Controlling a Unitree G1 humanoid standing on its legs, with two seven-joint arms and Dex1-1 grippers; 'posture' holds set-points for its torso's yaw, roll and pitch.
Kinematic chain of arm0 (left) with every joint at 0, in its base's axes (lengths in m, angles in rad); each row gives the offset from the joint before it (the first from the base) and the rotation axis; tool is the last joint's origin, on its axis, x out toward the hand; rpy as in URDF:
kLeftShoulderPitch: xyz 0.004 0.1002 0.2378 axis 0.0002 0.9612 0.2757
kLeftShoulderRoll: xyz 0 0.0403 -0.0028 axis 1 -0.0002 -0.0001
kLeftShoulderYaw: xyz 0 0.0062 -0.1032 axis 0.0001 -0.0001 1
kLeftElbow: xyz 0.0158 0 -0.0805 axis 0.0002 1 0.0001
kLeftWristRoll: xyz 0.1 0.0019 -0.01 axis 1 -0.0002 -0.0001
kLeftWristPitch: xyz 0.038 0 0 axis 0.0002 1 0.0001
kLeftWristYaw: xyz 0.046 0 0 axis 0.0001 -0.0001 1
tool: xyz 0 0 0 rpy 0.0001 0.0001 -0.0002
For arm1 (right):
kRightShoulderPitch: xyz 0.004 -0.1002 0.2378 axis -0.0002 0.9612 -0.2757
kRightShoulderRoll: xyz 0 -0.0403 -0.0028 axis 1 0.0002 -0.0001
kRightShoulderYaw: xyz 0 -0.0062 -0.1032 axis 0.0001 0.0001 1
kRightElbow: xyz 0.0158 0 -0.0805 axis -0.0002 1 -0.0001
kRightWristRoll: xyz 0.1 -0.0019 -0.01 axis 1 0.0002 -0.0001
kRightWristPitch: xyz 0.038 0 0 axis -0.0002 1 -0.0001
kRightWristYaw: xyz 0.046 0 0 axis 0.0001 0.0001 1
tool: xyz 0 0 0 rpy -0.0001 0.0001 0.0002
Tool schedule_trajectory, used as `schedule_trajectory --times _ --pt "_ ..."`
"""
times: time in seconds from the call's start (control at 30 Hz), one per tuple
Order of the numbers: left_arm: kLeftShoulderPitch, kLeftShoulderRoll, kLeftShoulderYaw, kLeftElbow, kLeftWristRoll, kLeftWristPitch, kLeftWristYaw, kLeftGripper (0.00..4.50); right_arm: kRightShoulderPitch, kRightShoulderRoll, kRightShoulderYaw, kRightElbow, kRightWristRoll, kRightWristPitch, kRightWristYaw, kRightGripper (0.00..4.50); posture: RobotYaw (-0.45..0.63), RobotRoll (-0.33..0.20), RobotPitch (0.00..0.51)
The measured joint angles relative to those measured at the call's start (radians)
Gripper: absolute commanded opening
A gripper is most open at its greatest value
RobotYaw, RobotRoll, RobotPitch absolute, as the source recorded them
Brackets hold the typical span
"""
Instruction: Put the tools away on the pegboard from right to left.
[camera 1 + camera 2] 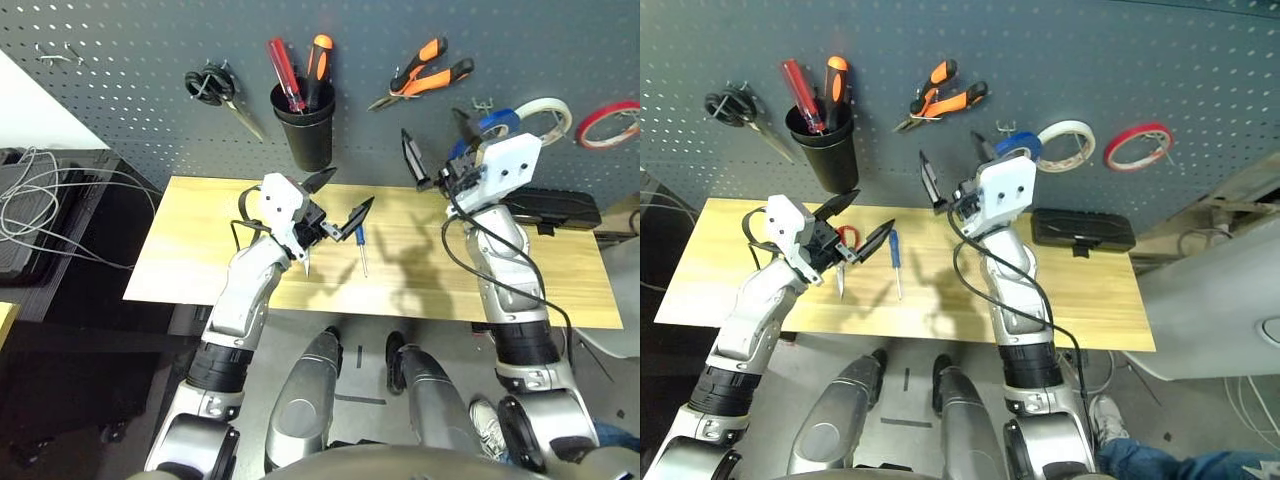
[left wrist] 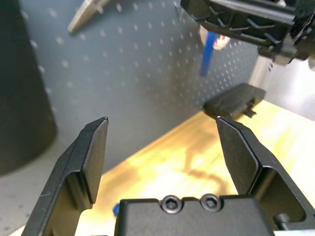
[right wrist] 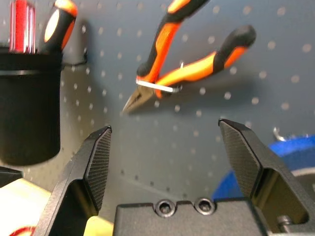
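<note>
I have both hands wide and empty, the left (image 1: 347, 206) over the worktop (image 1: 200, 230), the right (image 1: 958, 178) near the pliers (image 1: 940, 100) on the pegboard (image 1: 1040, 50). The blue tape ring (image 1: 1020, 146) hangs right of them, the screwdriver (image 1: 896, 256) and red-handled scissors (image 1: 848, 237) lying on the worktop

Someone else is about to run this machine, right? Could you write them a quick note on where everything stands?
Left pincer: open and empty, over the table near the red-handled scissors.
Right pincer: open and empty, in front of the pegboard by the blue tape ring.
Done: the blue tape ring and the orange-and-black pliers are up on the pegboard.
Left: the blue-handled screwdriver and the red-handled scissors still lie on the table; going right to left, the screwdriver probably comes next.
</note>
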Motion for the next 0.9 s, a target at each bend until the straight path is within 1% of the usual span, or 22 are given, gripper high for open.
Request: schedule_trajectory --times 0.1,0.23,0.47,0.67,0.9 --pt "-0.003 0.004 -0.015 0.030 0.011 0.000 -0.008 4.50 0.021 0.001 0.027 0.009 0.000 0.076 0.024 4.48 0.15 0.000 0.272" --pt "-0.025 0.005 -0.027 0.080 0.033 0.000 -0.014 4.50 0.043 0.000 0.045 0.035 -0.004 0.132 0.030 4.48 0.15 0.000 0.270" --pt "-0.075 -0.006 -0.043 0.154 0.069 0.008 -0.012 4.50 0.077 -0.016 0.040 0.093 -0.006 0.229 0.037 4.48 0.15 0.000 0.283" --pt "-0.151 -0.035 -0.086 0.320 0.139 0.041 0.011 4.50 0.115 -0.068 -0.008 0.147 -0.006 0.256 0.038 4.48 0.13 0.000 0.296" --pt "-0.309 -0.104 -0.104 0.590 0.206 0.047 0.080 4.50 0.145 -0.092 -0.033 0.149 -0.002 0.291 0.050 4.48 0.11 0.000 0.305"
